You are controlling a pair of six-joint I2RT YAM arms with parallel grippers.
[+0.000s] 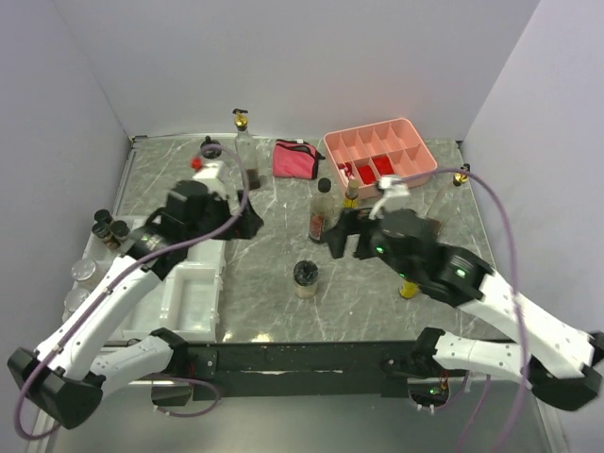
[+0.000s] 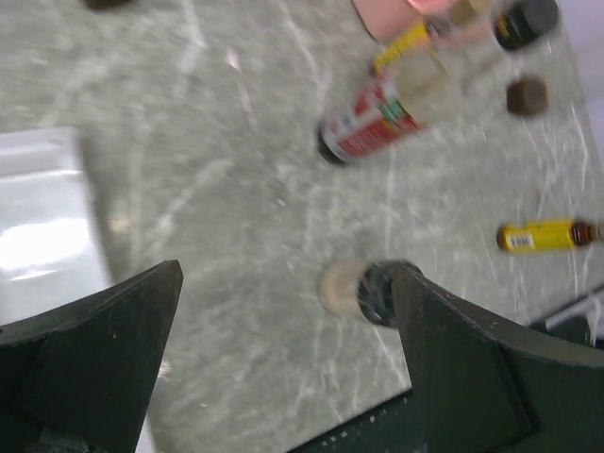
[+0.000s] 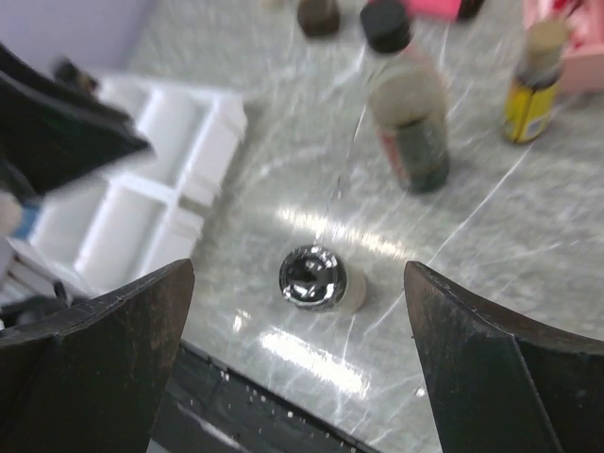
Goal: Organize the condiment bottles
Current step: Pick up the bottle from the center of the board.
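I hold left gripper [image 2: 288, 363] and right gripper [image 3: 297, 283] spread empty: few jars [image 1: 106, 226] at the white tray [image 1: 193, 297], most condiment bottles [image 1: 322, 209] scattered.

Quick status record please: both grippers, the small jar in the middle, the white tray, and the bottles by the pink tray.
left gripper: open, holding nothing
right gripper: open, pointed at the small jar, not gripping it
small jar: upright, dark lid, standing alone mid-table
white tray: left side; right-hand compartments look empty
jars: a few along the white tray's left side
black-capped bottle: upright, in front of the pink tray
yellow bottle: upright, beside the black-capped bottle
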